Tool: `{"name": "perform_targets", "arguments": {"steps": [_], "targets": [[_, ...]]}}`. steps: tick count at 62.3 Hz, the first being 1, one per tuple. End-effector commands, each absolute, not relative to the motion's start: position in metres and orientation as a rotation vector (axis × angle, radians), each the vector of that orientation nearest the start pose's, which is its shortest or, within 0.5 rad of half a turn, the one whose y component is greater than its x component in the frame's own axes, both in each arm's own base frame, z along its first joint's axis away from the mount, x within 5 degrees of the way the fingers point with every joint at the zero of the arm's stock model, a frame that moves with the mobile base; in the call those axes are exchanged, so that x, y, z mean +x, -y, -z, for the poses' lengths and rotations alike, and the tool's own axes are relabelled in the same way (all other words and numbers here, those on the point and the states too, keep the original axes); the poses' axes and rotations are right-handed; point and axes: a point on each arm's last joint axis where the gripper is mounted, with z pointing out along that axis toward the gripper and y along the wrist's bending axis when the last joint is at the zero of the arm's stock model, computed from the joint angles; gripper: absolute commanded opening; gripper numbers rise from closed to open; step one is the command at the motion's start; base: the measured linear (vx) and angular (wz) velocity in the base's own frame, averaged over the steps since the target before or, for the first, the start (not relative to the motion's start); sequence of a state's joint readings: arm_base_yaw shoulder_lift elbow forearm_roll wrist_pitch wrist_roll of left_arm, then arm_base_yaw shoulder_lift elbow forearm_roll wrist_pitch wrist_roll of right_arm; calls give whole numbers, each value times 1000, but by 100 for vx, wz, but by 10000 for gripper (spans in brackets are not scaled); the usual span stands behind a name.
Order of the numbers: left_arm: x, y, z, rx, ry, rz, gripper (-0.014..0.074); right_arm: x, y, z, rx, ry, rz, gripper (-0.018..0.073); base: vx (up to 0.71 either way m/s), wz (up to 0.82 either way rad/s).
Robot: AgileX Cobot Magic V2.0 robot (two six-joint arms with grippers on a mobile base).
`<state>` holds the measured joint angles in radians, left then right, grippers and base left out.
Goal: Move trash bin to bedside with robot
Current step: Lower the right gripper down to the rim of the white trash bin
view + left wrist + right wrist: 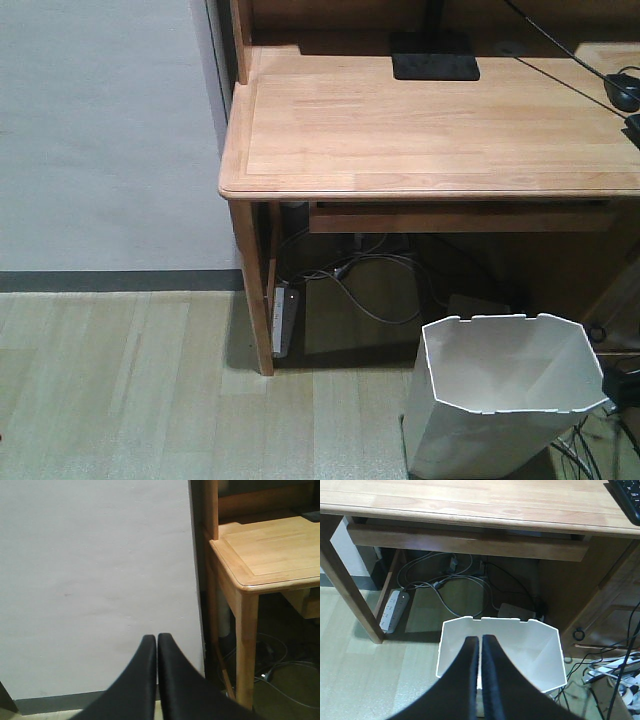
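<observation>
**Bin sits by the desk, right gripper pointing towards it**

Front view: the trash bin (pixel 500 400) stands on the wood floor (pixel 120 400) at the lower right. It is just in front of the light wooden desk (pixel 400 130) and leans a bit. Cables (pixel 370 290) lie under the desk behind it.

Left wrist view: the left gripper (pixel 157 636) has its two black fingers pressed together, with nothing between them. It faces a white wall (pixel 95 580). The desk corner is to one side.

Right wrist view: the right gripper (pixel 481 637) is short of the bin, pointing towards it. Its fingers are close together, and a thin white strip shows between them, but they hold nothing. A power strip (pixel 394 611) lies by the desk leg.
</observation>
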<state>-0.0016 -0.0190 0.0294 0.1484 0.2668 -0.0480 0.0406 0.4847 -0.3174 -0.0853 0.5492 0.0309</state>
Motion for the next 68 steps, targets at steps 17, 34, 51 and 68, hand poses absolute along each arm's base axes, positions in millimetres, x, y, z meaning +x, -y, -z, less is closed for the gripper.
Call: {"name": "perform_targets", "arguments": {"steps": [17, 34, 51, 68], "targets": [[56, -2, -178, 61, -1704, -85, -6, 98, 1, -250, -37, -2140, 51, 323, 0, 0], [56, -2, -178, 61, -1704, -85, -6, 97, 1, -248, -19, -2160, 42, 549, 0, 0], [56, -2, -178, 61, -1704, -85, -6, 106, 2, -267, 16, -2247, 45, 552, 0, 0], [56, -2, -178, 61, -1704, -85, -6, 155, 2, -262, 0, -2437, 86, 552, 0, 0]]}}
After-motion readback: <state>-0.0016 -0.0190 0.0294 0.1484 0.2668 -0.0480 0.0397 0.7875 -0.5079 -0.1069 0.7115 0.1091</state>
